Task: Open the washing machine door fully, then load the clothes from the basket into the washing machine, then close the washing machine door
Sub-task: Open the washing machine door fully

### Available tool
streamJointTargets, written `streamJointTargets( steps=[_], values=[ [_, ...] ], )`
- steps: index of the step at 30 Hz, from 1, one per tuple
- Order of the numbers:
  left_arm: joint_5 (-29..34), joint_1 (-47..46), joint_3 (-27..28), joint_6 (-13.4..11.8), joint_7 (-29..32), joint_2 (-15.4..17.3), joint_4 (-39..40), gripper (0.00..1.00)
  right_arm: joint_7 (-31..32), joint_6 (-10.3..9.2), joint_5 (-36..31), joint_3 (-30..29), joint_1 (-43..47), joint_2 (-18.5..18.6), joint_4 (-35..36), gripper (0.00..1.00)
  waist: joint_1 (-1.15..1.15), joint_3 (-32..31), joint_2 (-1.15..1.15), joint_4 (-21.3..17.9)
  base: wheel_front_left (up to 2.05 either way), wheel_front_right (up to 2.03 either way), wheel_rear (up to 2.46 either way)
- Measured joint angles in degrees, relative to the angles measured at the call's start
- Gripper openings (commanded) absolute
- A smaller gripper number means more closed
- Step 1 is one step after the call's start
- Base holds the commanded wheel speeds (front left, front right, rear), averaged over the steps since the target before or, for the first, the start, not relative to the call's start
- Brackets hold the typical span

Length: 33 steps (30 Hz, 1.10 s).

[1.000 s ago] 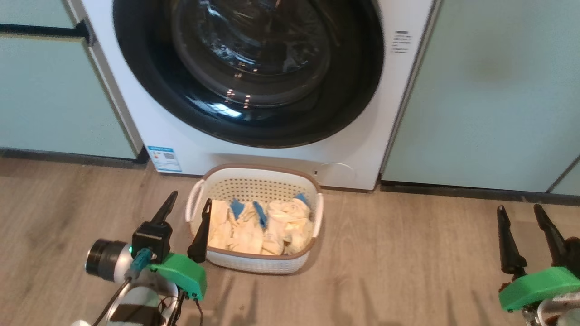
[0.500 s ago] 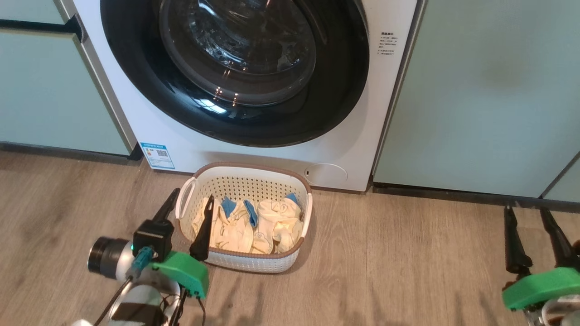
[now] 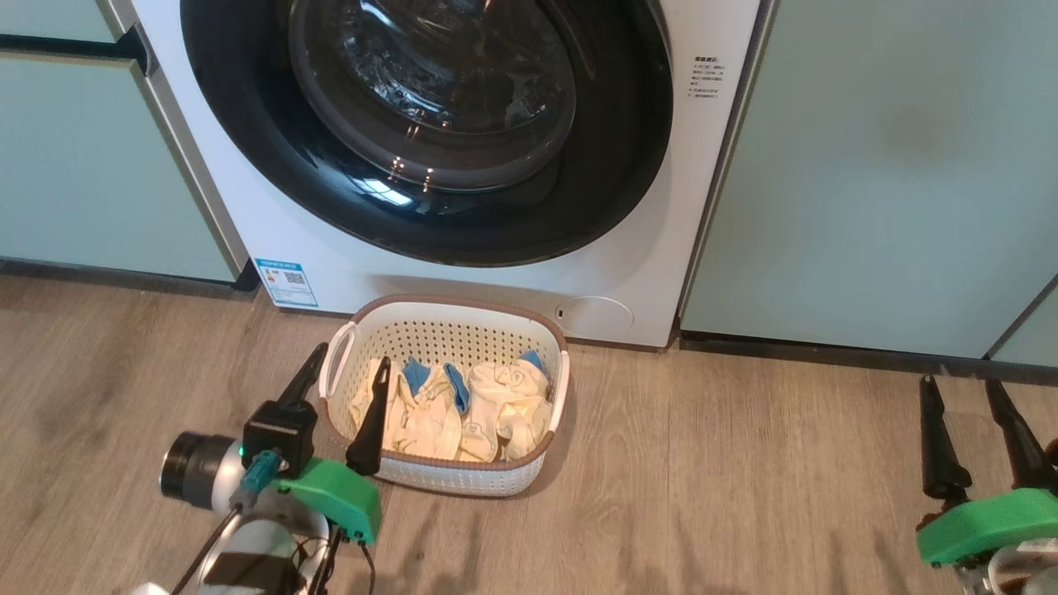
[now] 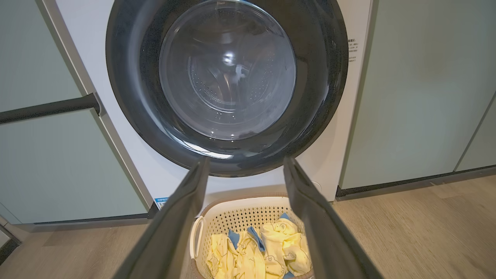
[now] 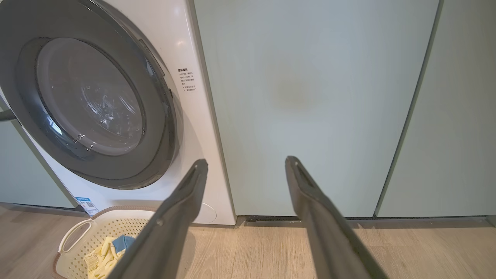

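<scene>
The white washing machine (image 3: 529,281) stands straight ahead, its round black door (image 3: 579,190) shut flat against the front. On the floor before it sits the cream basket (image 3: 463,318) holding pale yellow clothes (image 3: 463,413) with blue patches. My left gripper (image 3: 351,359) hovers open at the basket's left handle, one finger over the clothes. Far to the right, above bare floor, my right gripper (image 3: 959,384) is open and holds nothing. In the left wrist view the door (image 4: 128,97) and the basket (image 4: 240,207) lie ahead between the fingers. The right wrist view has the door (image 5: 23,46) at left.
Pale green cabinet panels (image 3: 893,165) flank the machine on both sides, with a dark handle bar (image 3: 74,51) on the left one. Wood-look floor (image 3: 727,496) stretches between the basket and my right gripper. A small round cover (image 3: 593,316) sits at the machine's lower right.
The head camera shifted, so machine and basket slid slightly left in the picture and the picture sharpened. Both grippers stay open.
</scene>
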<state>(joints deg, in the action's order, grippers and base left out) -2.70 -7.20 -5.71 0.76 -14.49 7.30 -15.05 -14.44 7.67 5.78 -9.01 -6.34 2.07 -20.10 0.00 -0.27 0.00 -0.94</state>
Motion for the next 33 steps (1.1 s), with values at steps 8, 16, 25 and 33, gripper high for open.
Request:
streamJointTargets(
  steps=[8, 16, 25, 33],
  values=[
    [0.00, 0.00, 0.00, 0.00, 0.00, 0.00, 0.00, 1.00, 0.00, 0.00, 0.00, -0.03, 0.00, 0.00, 0.01, 1.00, 0.00, 0.25, 0.00, -0.03, 0.00, 0.00, 0.00],
    [-1.41, -0.01, 0.16, -0.02, 0.00, -0.19, -0.53, 1.00, 0.00, 0.00, 0.00, -0.02, 0.00, 0.00, 0.03, 1.00, 0.00, 0.83, 0.00, 0.01, 0.00, 0.00, 0.00],
    [-1.41, -0.25, 0.60, -0.30, 0.00, -0.24, -0.63, 1.00, 0.00, 0.00, 0.01, -0.12, -0.04, 0.00, 0.36, 0.91, 0.00, 2.95, 0.00, 0.19, 0.00, 0.00, 0.00],
    [-1.40, -2.87, 1.12, -0.43, -0.09, -0.30, 0.59, 1.00, 0.00, 0.00, 0.76, -0.16, -2.20, 0.00, 0.53, 0.00, 0.00, 5.69, 0.00, 0.33, 0.00, 0.00, 0.00]
  ],
)
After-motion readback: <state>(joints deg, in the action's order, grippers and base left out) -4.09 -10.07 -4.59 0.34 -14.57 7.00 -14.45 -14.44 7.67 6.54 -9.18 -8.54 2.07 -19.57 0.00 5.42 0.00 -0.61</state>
